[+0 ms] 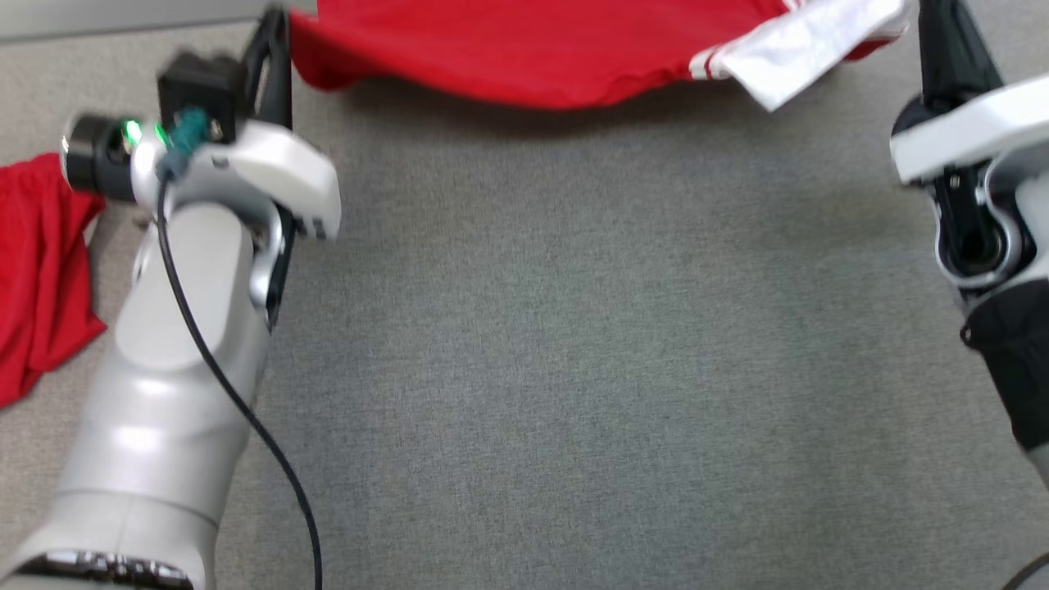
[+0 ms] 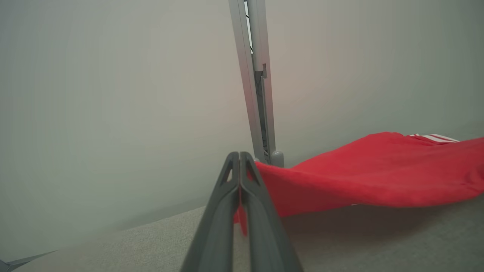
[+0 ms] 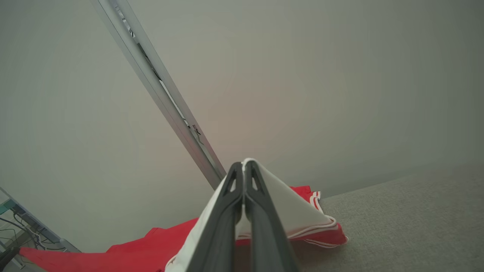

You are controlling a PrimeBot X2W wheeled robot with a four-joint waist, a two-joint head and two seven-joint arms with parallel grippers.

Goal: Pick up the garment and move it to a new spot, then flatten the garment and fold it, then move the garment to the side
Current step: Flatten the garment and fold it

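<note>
The red garment [image 1: 524, 57] hangs stretched between the two grippers at the far edge of the grey carpeted surface [image 1: 574, 369], sagging in the middle and casting a shadow below. The left gripper [image 2: 239, 158] has its fingers pressed together on a red edge of the cloth, which spreads away to that view's right. The right gripper [image 3: 244, 166] is clamped on the garment's white panel [image 3: 291, 207], which drapes over both sides of its fingers. The head view is blurred, so the low middle may or may not brush the surface. A second red cloth [image 1: 41, 270] lies crumpled beside the left forearm. A metal post [image 2: 253, 75] stands against the pale wall [image 2: 113, 94] behind.
</note>
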